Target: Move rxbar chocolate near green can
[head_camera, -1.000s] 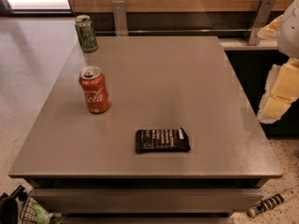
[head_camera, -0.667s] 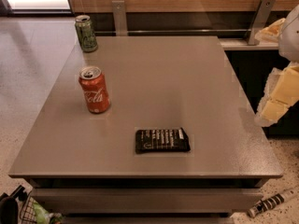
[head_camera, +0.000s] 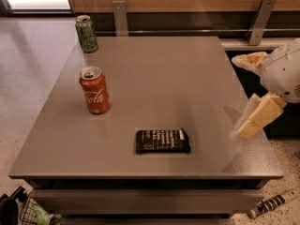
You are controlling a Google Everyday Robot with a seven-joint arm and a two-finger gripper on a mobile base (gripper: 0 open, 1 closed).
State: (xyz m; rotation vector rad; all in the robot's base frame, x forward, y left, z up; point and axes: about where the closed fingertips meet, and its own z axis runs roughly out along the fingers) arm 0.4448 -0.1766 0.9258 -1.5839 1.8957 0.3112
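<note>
— What does the rxbar chocolate (head_camera: pixel 163 141) look like, and where is it?
— It's a flat black wrapper with rows of white lettering, lying near the table's (head_camera: pixel 164 69) front edge. The green can (head_camera: pixel 86 33) stands far left, well apart.
— And the gripper (head_camera: pixel 237 97)?
— Over the right edge, fingers spread wide, holding nothing.

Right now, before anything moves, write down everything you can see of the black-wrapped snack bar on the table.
The rxbar chocolate is a flat, rectangular bar in a black wrapper with rows of white lettering. It lies flat, long side running left to right, near the front edge of the grey table, touching only the tabletop. The green can stands far off at the back left corner. The claw hangs open to the bar's right, clear of it.
</note>
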